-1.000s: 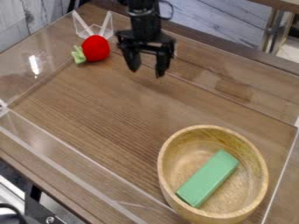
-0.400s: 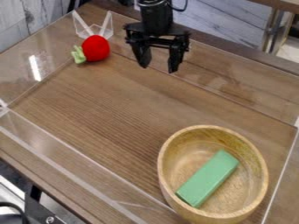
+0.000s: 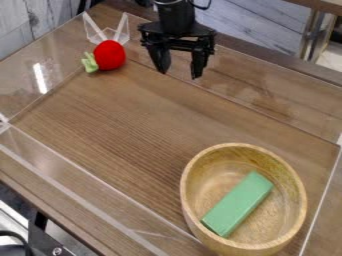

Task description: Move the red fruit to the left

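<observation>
The red fruit is a small red ball with a green leafy cap. It rests on the wooden table near the far left corner. My black gripper hangs a little above the table, just to the right of the fruit and apart from it. Its fingers point down and stand open with nothing between them.
A wooden bowl at the near right holds a flat green block. Low clear walls ring the wooden table. A clear prong-like holder stands behind the fruit.
The gripper has risen and shifted slightly right and back, away from the fruit, and rolled a little. It stays open. The fruit has not moved.
</observation>
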{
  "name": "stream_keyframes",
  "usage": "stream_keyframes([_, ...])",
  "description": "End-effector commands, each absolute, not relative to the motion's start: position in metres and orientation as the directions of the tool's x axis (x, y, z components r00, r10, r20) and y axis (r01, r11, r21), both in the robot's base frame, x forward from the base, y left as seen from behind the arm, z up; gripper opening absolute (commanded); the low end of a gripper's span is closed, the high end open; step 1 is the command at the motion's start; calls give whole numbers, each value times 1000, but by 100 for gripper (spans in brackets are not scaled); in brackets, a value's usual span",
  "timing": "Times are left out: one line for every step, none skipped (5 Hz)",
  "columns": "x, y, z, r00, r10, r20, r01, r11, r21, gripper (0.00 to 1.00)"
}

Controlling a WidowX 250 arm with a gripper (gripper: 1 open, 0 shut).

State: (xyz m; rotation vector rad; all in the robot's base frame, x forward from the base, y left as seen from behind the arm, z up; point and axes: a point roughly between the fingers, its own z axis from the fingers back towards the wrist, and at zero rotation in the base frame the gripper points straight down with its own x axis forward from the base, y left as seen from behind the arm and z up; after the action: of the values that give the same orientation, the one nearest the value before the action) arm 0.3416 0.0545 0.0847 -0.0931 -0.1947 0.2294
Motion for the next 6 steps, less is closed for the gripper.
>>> stream_keyframes([347,61,98,932,266,246,-246,963,-110,100])
stream_keyframes([348,62,91,929,281,242,-262,959,-105,100])
stream_keyframes([350,64,95,940,243,241,-225,969,-100,100])
stream_keyframes([355,68,101,948,209,242,-191,977,-97,100])
stream_keyframes([353,72,93,950,203,239,-185,978,-96,100])
stream_keyframes([350,73,86,952,196,235,-178,979,-96,100])
